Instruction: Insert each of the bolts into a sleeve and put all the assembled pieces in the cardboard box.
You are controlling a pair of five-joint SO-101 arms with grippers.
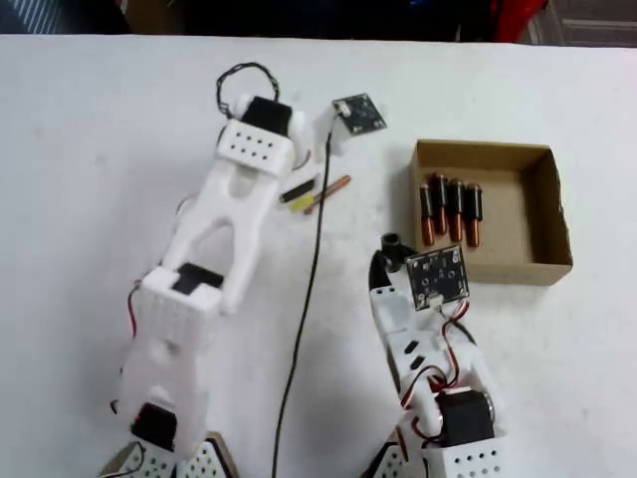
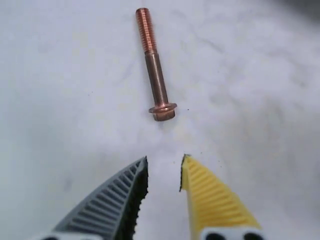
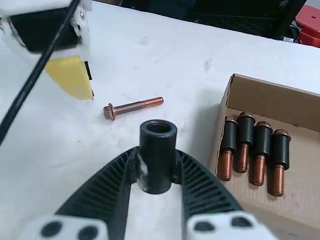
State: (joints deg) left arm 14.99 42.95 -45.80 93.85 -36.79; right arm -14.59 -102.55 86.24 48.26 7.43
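a loose copper bolt [image 1: 328, 192] lies flat on the white tabletop [image 1: 100, 119], its long axis running diagonally in the high view. its flanged head is at the end nearer the left claw [image 2: 164, 167] and its threaded end points away from that claw, toward the side of the cardboard box [image 1: 545, 214]. the left claw sits just short of the bolt head with its grey and yellow fingers slightly parted and nothing between them. the right claw [image 3: 157, 155] is clamped on a black sleeve [image 3: 157, 132], which stands roughly upright with its open bore facing up, near the box's front corner. the box rests on the tabletop to the right of the bolt, open at the top. inside it four assembled pieces [image 1: 450, 211] lie side by side and parallel, in the half nearer the bolt. their black sleeves and bolt heads are toward the far wall, and their bare threaded ends point toward the near wall.
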